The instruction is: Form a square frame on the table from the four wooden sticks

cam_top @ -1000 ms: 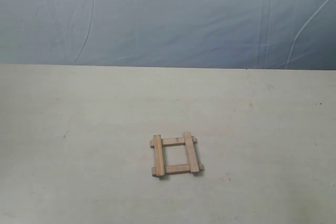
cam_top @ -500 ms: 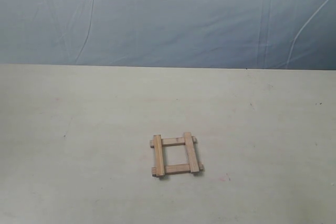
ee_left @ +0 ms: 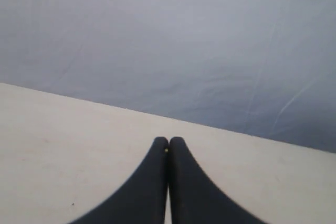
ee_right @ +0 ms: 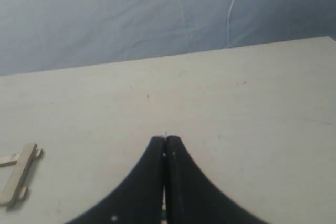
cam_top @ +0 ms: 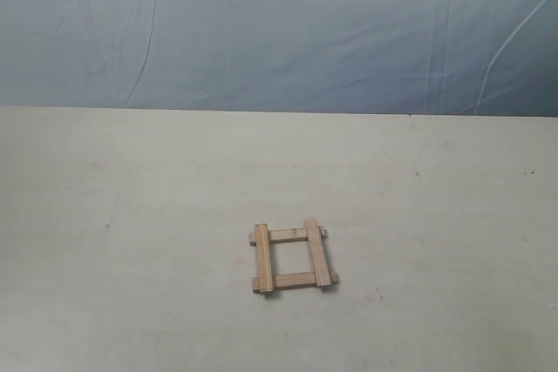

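The four wooden sticks lie as a small square frame (cam_top: 293,258) on the pale beige table (cam_top: 131,215), two long sides resting on top of the two cross pieces, ends sticking out at the corners. One edge of the frame (ee_right: 20,174) shows at the side of the right wrist view. Neither arm appears in the exterior view. My left gripper (ee_left: 168,141) is shut with nothing between its black fingers, above bare table. My right gripper (ee_right: 165,140) is shut and empty too, well apart from the frame.
A blue-grey cloth backdrop (cam_top: 279,32) hangs behind the table's far edge. A few tiny dark specks (cam_top: 417,174) dot the tabletop.
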Action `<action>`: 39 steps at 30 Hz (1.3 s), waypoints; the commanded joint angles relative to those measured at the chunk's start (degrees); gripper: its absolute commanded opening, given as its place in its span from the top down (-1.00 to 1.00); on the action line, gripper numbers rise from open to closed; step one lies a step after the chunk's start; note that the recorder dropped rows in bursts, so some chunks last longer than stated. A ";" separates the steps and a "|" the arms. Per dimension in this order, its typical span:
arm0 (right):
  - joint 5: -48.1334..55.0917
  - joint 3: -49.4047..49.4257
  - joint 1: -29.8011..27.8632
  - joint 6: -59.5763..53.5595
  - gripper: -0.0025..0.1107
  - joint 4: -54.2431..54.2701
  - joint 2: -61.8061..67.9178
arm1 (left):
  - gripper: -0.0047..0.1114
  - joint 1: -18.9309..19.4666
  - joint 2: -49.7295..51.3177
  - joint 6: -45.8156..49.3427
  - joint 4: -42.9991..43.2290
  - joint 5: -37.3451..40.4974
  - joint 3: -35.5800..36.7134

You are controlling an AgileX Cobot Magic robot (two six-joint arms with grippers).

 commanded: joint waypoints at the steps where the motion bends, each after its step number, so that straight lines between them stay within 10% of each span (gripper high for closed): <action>1: -4.49 0.00 -0.27 -0.30 0.97 0.20 -0.23 | 0.92 5.54 -6.54 0.26 -1.06 -1.48 2.91; 16: 1.04 0.00 -0.27 -0.30 0.97 1.58 -0.23 | 0.92 7.51 -9.54 4.28 -7.64 -5.17 4.82; 25: 0.93 0.00 -0.27 -0.30 0.97 1.60 -0.23 | 0.92 7.51 -12.86 72.53 -69.34 5.16 7.97; 39: 0.95 0.00 -0.27 -0.30 0.97 1.60 -0.23 | 0.92 10.97 -18.48 76.48 -66.14 15.93 10.87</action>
